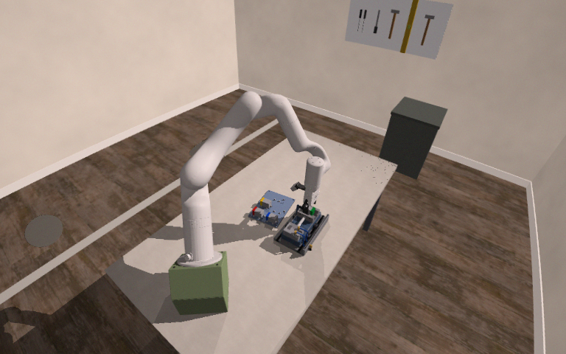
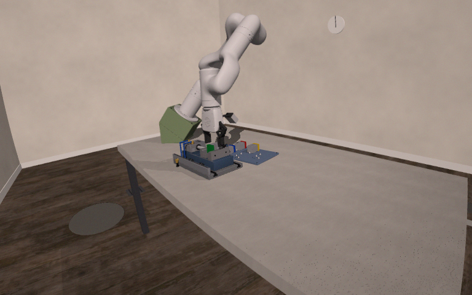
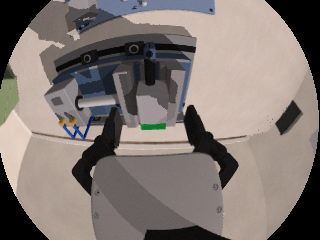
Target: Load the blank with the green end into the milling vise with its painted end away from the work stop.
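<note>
The blank with the green end (image 3: 155, 108) lies in the milling vise (image 3: 127, 87) between the jaws, green end toward the wrist camera. It also shows in the top view (image 1: 312, 211) and in the exterior view (image 2: 209, 148). My gripper (image 3: 152, 113) is open, just above the blank, with one finger on each side of it and clear of it. It also shows in the exterior view (image 2: 215, 134). The jaw with blue hoses (image 2: 186, 145) is at the vise's left in the exterior view. Whether the blank touches the fixed jaw and the work stop, I cannot tell.
The blue infeed plate (image 1: 271, 207) lies beside the vise and holds blanks with red (image 1: 255, 209), blue (image 1: 267, 215) and yellow (image 1: 262, 200) ends. The vise stands on a raised plate (image 2: 208, 166) near the table's edge. A dark cabinet (image 1: 410, 135) stands beyond the table.
</note>
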{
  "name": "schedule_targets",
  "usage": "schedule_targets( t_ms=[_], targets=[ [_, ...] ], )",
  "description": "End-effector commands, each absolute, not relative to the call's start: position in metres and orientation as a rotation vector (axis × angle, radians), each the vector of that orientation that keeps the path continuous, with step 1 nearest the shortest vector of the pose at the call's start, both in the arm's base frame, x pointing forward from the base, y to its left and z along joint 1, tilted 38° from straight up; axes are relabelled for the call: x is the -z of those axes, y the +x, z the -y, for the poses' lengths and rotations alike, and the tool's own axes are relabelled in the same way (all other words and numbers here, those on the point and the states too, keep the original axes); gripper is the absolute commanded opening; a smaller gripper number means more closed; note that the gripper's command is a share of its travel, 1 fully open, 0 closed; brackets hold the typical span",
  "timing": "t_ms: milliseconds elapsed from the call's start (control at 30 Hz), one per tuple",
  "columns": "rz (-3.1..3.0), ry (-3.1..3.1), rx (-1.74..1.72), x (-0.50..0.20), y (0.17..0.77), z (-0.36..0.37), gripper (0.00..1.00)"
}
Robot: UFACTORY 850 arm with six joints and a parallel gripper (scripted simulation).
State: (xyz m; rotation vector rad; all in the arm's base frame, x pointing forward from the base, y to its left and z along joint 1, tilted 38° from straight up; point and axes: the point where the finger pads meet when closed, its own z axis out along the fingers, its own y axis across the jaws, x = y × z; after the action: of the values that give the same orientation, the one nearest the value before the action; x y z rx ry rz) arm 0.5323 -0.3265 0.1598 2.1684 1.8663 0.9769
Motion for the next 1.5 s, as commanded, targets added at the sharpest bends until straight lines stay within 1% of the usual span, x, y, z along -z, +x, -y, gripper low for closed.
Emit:
schedule_targets(
  t_ms=[0,1467],
  targets=[
    [-1.865,2.167,-0.977,-0.1608,0.5323,0.3273,1.00],
    [-1.865,2.167,-0.977,-0.1666,0.5283,0.3296,1.00]
  ],
)
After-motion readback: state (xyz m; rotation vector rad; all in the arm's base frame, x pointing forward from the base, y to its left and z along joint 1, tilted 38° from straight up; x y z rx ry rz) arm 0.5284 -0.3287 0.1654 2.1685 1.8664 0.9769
